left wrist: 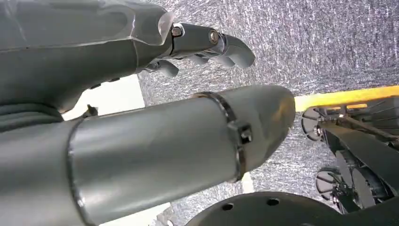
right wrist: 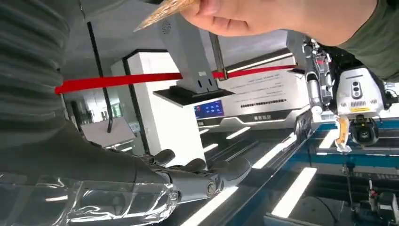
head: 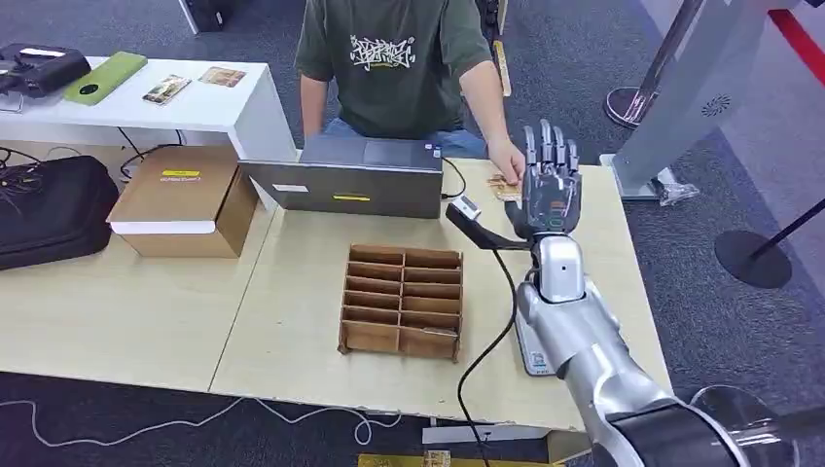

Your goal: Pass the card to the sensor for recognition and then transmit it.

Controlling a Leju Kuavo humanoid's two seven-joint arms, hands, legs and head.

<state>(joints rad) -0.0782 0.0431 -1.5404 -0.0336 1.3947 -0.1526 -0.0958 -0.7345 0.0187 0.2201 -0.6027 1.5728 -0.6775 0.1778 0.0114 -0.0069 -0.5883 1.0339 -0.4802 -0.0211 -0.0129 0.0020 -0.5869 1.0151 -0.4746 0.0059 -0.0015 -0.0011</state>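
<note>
My right hand [head: 551, 183] is raised over the table's far right part, fingers straight and apart, holding nothing. Just to its left a person's hand [head: 507, 157] holds a tan card [head: 503, 187] close above the table. In the right wrist view the same card [right wrist: 165, 10] is pinched in the person's fingers [right wrist: 244, 16], apart from my outstretched fingers [right wrist: 207, 174]. A black camera with a cable, on a bracket fixed to my arm, sits left of my wrist. My left hand [left wrist: 207, 44] hangs over grey carpet, empty, fingers loosely extended.
A grey laptop [head: 350, 176] stands at the table's far edge before the seated person. A wooden divided organizer [head: 401, 298] sits mid-table. A cardboard box [head: 185, 198] and black bag [head: 51, 209] lie on the left. A black cable [head: 491, 341] runs off the front edge.
</note>
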